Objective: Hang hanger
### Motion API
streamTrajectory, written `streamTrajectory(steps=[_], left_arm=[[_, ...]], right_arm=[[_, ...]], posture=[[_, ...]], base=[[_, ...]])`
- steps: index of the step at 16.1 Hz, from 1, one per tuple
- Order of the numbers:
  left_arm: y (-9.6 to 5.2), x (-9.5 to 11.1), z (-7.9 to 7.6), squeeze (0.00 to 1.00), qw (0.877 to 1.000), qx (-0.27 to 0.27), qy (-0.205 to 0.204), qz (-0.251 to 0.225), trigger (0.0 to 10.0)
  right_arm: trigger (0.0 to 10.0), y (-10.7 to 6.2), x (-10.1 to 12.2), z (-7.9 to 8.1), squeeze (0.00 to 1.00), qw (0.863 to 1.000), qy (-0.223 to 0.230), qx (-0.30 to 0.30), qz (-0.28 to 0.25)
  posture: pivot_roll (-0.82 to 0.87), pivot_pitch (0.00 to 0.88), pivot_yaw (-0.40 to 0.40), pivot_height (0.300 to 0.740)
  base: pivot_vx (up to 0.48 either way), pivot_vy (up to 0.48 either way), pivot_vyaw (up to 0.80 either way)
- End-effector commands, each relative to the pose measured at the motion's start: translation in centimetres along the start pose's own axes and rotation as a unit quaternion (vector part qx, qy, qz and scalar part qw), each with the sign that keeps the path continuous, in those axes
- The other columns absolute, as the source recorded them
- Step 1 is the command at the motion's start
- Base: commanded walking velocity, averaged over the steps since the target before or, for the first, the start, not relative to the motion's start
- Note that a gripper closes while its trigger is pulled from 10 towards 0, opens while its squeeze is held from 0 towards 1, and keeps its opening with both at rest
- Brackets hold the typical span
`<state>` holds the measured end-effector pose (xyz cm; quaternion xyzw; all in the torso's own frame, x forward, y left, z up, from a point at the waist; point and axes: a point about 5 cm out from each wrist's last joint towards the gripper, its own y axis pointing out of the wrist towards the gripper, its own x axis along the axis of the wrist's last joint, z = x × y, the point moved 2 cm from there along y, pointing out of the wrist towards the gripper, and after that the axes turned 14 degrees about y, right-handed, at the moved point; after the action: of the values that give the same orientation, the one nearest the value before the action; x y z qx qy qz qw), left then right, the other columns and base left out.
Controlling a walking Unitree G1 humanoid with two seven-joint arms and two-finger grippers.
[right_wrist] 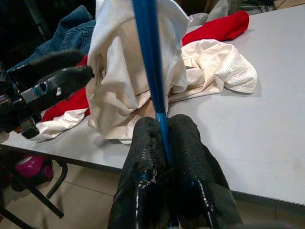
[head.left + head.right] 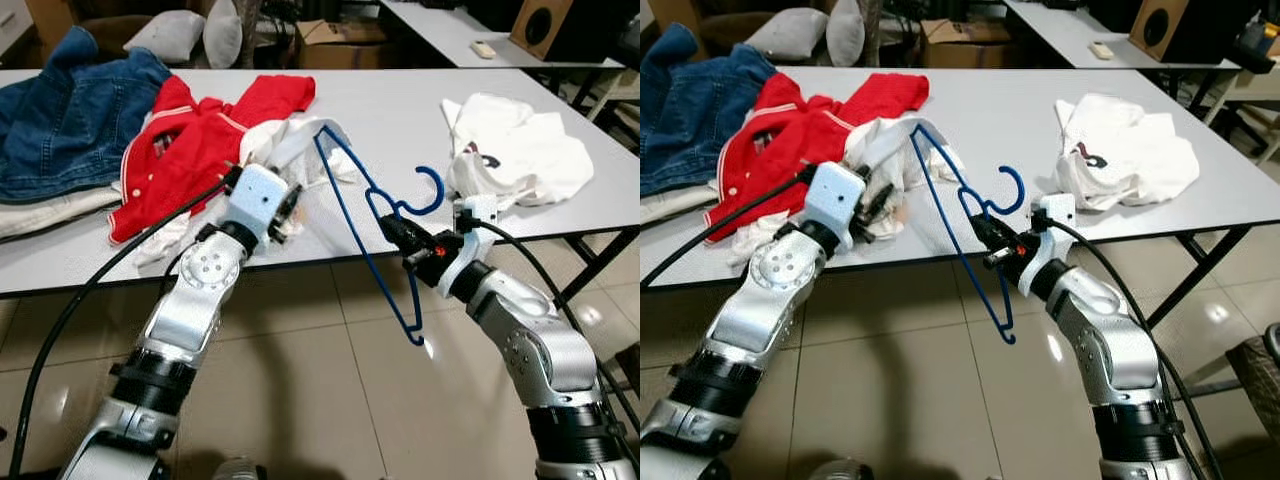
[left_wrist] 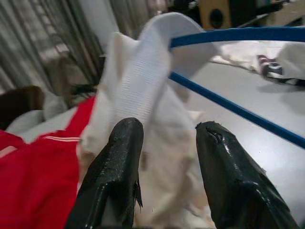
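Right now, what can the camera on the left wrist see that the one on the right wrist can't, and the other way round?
The left wrist view alone shows the left gripper from behind, its fingers apart just short of the white garment, plus the other white shirt across the table. The right wrist view alone shows the right gripper shut on the blue hanger, and the denim jacket. Both share the hanger threaded into the white garment, the red jacket and the grey table.
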<state>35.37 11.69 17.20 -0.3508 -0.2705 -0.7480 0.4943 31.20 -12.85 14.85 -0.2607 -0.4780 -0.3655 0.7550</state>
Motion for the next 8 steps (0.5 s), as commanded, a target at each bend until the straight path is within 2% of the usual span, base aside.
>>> streamTrajectory(steps=[1, 5, 8], left_arm=[[0.3, 0.2, 0.3, 0.0, 1.0, 0.02, 0.01, -0.005, 10.0], [0.7, -1.2, 0.0, 0.0, 0.998, 0.03, 0.049, 0.019, 10.0], [1.3, -1.6, -0.3, 0.0, 0.998, 0.03, 0.06, 0.02, 10.0]], right_arm=[[10.0, -0.2, 0.5, 0.3, 0.0, 1.0, -0.003, 0.006, -0.006], [10.0, 0.0, 0.6, 0.3, 0.0, 1.0, -0.005, 0.011, -0.005], [10.0, 0.1, 0.7, 0.4, 0.0, 1.0, -0.006, 0.013, -0.005]], posture=[[-0.03, 0.0, -0.049, 0.74], [-0.03, 0.0, -0.054, 0.74], [-0.03, 0.0, -0.057, 0.74]], base=[[0.0, 0.0, 0.0], [0.0, 0.0, 0.0], [0.0, 0.0, 0.0]])
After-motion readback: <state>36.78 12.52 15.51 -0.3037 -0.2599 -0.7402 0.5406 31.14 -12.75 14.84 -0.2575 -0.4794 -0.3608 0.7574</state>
